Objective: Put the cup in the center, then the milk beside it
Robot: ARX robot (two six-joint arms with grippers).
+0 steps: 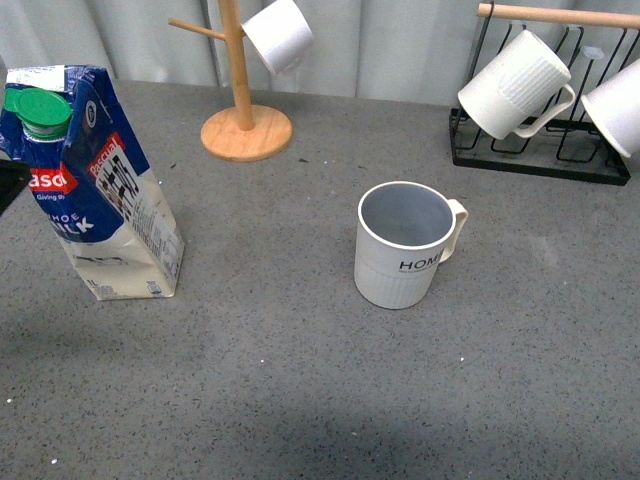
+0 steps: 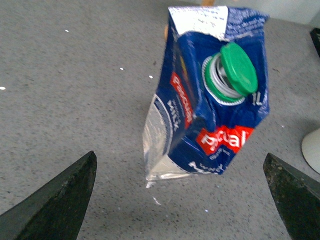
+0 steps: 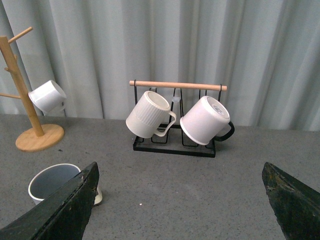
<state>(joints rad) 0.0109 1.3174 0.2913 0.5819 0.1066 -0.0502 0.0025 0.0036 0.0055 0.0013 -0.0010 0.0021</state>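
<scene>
The cup (image 1: 405,245), an off-white mug with black "HOME" lettering, stands upright near the middle of the grey table, its handle to the right. The milk (image 1: 100,190), a crumpled blue-and-white carton with a green cap, stands at the left. In the left wrist view my left gripper (image 2: 180,210) is open, with the milk (image 2: 210,100) ahead of the gap and untouched. My right gripper (image 3: 180,205) is open over bare table. One of its fingers (image 3: 60,210) partly covers the cup (image 3: 50,180).
A wooden mug tree (image 1: 243,100) holding a plain white mug (image 1: 278,35) stands at the back. A black wire rack (image 1: 540,150) at the back right carries a ribbed white mug (image 1: 515,85) and another white one (image 1: 615,105).
</scene>
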